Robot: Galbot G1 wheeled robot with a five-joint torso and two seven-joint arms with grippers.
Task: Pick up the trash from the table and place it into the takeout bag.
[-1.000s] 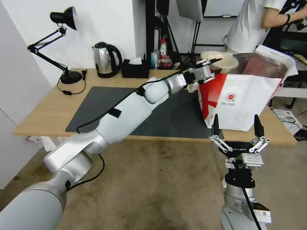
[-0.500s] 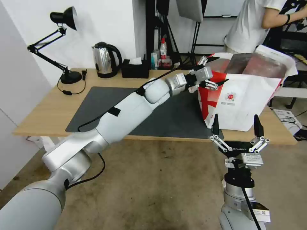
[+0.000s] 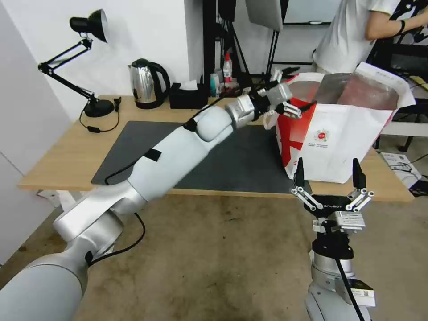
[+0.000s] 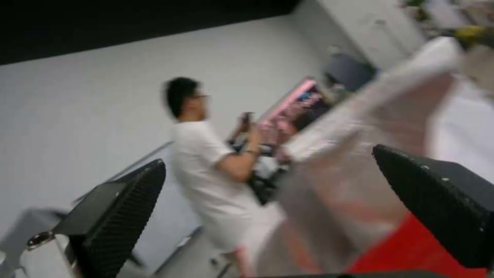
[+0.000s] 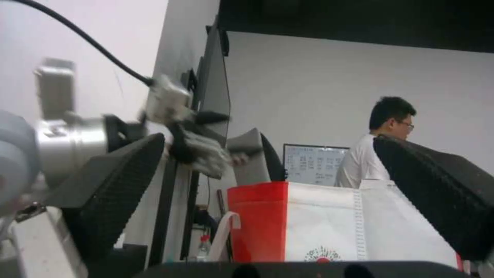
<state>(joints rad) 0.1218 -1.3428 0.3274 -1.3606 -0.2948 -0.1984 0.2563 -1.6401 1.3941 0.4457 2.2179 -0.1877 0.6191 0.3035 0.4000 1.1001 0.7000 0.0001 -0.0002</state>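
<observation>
Left gripper hung open and empty at the takeout bag's near rim on the table; it should withdraw without snagging the strap. Right gripper waited open above table height.

takeout bags: one, a white takeout bag with a red side panel, at the right end of the table
tables: one
dark grey mats: one mat
kettles: one steel kettle, far side
tissue boxes: one black tissue box
desk lamps: one black desk lamp, far left
grippers: two, left gripper and right gripper
</observation>
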